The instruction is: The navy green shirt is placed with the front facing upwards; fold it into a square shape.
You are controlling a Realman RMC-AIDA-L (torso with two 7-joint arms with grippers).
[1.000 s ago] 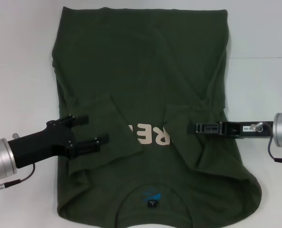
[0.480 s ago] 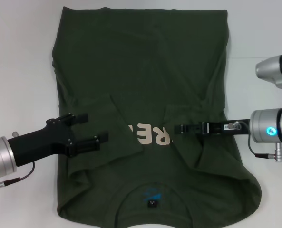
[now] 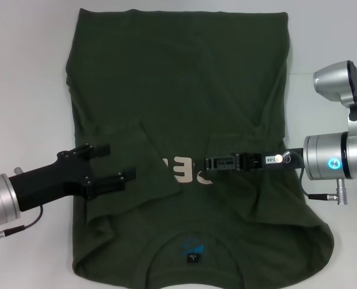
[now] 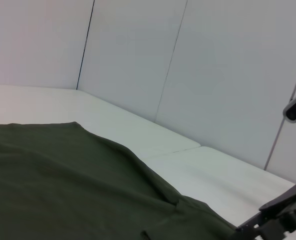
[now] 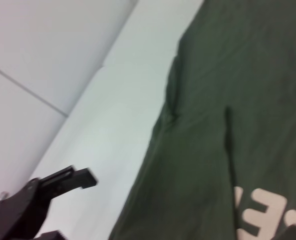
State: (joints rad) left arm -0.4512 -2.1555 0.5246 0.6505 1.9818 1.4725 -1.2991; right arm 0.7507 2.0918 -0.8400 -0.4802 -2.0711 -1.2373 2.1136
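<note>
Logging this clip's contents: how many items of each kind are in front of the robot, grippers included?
Shirts: 1, the navy green shirt, both sleeves folded inward
Grippers: 2, the left gripper open above the shirt's left side, the right gripper low across the lettering
Tables: 1, the white table
Total: 4

Bare lab-style test space, plain white table (image 3: 27, 72) under the spread shirt, blank pale wall panels (image 4: 227, 65) with thin dark seams behind, no household furnishings
</note>
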